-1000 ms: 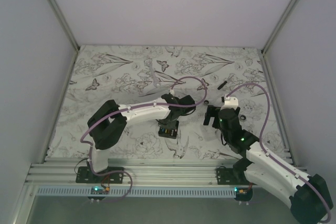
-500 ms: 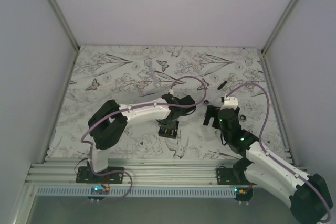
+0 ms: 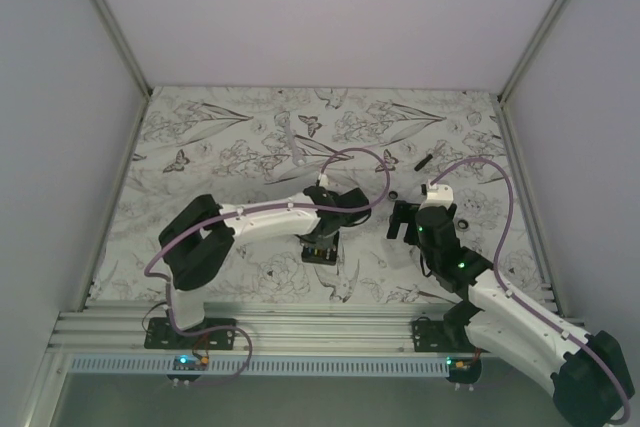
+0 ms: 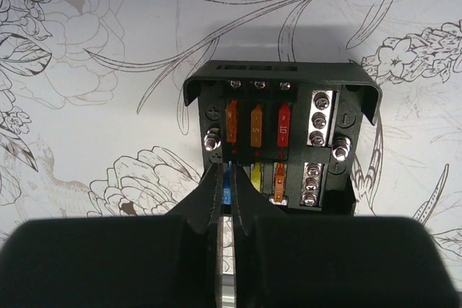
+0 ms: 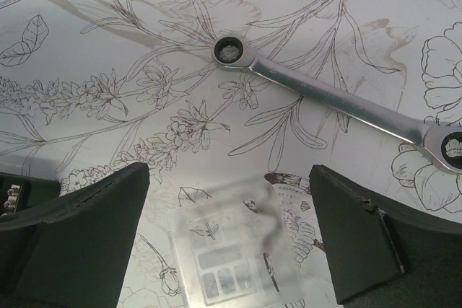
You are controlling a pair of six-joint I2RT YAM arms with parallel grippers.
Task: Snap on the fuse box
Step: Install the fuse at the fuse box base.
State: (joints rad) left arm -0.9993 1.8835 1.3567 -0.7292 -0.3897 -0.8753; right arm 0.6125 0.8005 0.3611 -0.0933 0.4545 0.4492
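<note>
Left wrist: fuse box with coloured fuses

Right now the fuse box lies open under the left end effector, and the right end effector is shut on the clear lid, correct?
No. The right end effector is open, not shut on the clear lid; the right wrist view shows the lid lying between its spread fingers. The rest holds.

One fuse box, one clear cover, one wrench, one black stick, two robot arms
</note>
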